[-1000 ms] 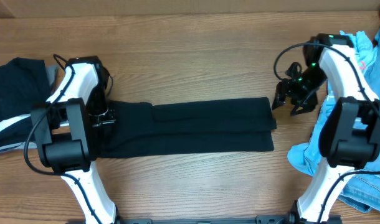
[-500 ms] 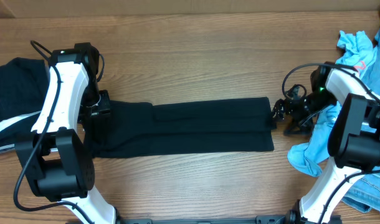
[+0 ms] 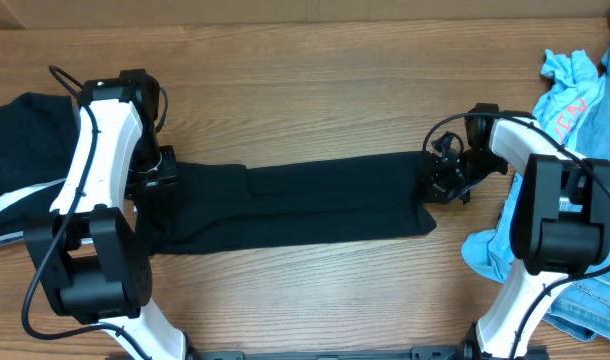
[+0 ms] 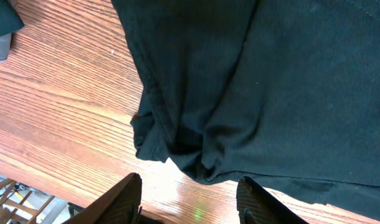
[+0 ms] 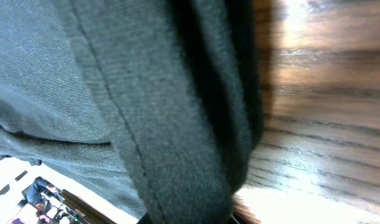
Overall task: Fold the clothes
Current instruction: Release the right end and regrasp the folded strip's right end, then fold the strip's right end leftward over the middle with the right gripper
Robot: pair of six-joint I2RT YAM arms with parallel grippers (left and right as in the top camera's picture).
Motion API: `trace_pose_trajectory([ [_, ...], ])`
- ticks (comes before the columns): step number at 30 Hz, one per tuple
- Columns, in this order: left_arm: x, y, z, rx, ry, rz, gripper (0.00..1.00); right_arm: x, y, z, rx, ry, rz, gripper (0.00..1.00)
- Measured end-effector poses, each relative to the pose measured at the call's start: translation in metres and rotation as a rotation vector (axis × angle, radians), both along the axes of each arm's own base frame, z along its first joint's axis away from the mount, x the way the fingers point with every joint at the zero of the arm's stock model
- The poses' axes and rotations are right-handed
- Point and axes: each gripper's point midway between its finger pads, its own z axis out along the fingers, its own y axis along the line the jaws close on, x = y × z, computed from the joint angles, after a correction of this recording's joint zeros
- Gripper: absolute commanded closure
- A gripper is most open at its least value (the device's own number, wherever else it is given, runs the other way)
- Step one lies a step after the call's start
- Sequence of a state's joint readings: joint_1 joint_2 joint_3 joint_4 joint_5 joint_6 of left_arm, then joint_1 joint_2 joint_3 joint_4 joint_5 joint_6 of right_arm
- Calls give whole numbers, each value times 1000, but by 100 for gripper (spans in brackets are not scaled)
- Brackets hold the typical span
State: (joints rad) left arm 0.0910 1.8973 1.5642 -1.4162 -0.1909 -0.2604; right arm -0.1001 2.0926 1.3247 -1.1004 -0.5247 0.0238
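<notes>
Right gripper [image 3: 440, 180] just reached the long black folded cloth [image 3: 305, 205] at its right end, grip unclear; left gripper [image 4: 190, 186] gaping, so we're likely starting the fold.

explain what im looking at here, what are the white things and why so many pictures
Those are a robot's left arm and right arm at a wooden table. The wide picture looks down from above; the close-ups come from wrist cameras. A black garment lies between them, with a dark pile and blue clothes at the sides. The left pincer is open at the garment's left end. The right pincer is at its right end; whether it grips is unclear.
</notes>
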Motion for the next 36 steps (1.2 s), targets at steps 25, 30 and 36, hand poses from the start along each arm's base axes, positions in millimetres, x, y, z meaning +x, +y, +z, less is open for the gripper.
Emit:
trace_pose_trajectory([
  [25,15,-13,-4,-77,-67,12,48,9,122,90,-517,-301,443,96],
  [30,15,-13,-4,-80,-67,12,48,2,137,73,-515,-273,484,91],
  [36,15,-13,-4,-80,-67,11,48,-3,155,71,-484,-294,512,42],
])
